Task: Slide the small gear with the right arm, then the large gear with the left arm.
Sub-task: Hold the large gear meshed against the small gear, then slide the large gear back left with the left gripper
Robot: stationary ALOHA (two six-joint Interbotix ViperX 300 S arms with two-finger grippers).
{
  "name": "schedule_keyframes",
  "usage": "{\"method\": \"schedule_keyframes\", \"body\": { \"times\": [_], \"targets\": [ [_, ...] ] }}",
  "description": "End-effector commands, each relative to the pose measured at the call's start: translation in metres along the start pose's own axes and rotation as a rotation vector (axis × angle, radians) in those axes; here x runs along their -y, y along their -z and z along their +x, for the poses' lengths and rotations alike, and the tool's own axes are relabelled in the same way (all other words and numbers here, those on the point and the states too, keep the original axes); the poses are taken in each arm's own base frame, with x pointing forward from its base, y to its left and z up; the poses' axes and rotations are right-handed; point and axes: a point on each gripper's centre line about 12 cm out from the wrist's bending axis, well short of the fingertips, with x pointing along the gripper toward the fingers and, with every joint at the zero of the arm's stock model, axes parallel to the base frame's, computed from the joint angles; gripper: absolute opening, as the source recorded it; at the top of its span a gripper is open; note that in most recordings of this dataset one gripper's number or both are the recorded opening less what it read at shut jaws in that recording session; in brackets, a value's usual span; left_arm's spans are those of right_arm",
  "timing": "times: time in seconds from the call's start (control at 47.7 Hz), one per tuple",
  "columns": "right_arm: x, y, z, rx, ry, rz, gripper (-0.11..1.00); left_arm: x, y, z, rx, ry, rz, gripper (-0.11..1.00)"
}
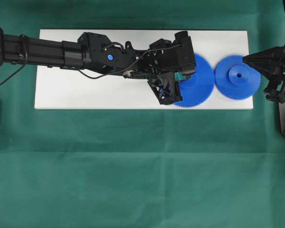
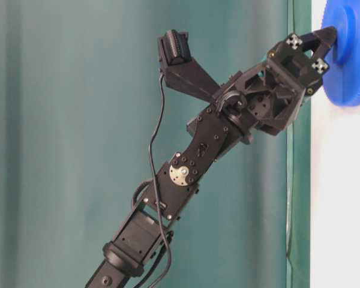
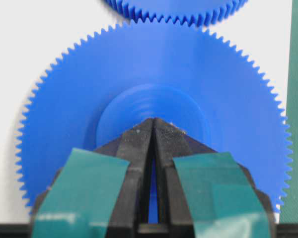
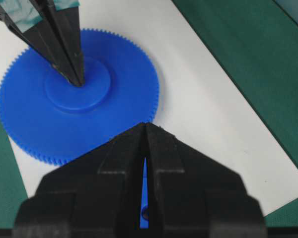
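The left claw (image 3: 153, 124) was pinched to a point, holding nothing, its tip planted in the centre of the large gear's (image 1: 199, 80) hub, I'd judge so the arm could drag the gear flat across the white board (image 1: 85, 90) rather than lift it. The right claw (image 1: 247, 60) was partly open and empty, poised just above the small gear (image 1: 237, 77), its sliding seemingly done. Both gears lay flat at the board's right end on the desk (image 1: 133, 166), teeth meshing or nearly so. Being round, neither had a long axis; hubs faced upward.
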Motion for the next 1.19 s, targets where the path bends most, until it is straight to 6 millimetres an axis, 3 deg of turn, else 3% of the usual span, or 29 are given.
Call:
{"method": "schedule_keyframes", "body": {
  "times": [0.0, 0.44, 0.671, 0.901, 1.174],
  "targets": [
    [-0.001, -0.005, 0.000, 0.018, -0.006, -0.004, 0.50, 0.003, -0.004, -0.008, 0.003, 0.004, 0.009, 0.00],
    [-0.003, -0.005, 0.000, 0.016, -0.014, -0.008, 0.50, 0.003, -0.004, -0.010, -0.002, 0.003, 0.010, 0.00],
    [-0.003, -0.004, 0.000, 0.012, -0.012, -0.006, 0.50, 0.000, 0.002, -0.025, -0.011, 0.000, 0.003, 0.00],
    [-0.003, -0.004, 0.000, 0.012, -0.015, -0.008, 0.50, -0.011, 0.028, -0.045, -0.058, -0.015, -0.020, 0.00],
    [-0.005, -0.004, 0.000, 0.010, -0.027, -0.014, 0.50, -0.023, 0.084, -0.079, -0.153, -0.039, -0.096, 0.00]
  ]
}}
